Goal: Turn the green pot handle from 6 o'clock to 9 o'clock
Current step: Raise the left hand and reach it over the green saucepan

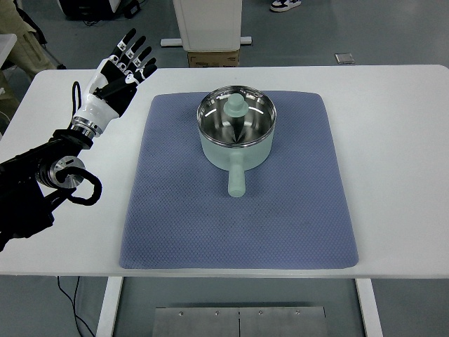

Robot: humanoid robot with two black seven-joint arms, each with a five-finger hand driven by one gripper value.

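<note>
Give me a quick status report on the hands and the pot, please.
Left hand open, raised over the table's far-left corner, holding nothing. Right hand out of view. Green pot on blue mat, handle at 6 o'clock. Path clear.

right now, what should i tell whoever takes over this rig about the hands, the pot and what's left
Left hand: open, fingers spread, raised over the white table at its far left, apart from the pot and holding nothing.
Right hand: not in view.
Pale green metal pot with a shiny steel inside: sits on the far middle of the blue-grey quilted mat, its straight green handle pointing at the robot, at 6 o'clock.
Done: nothing; the handle is not yet turned.
Left: grasp the handle or pot and turn it to 9 o'clock, toward picture left.
</note>
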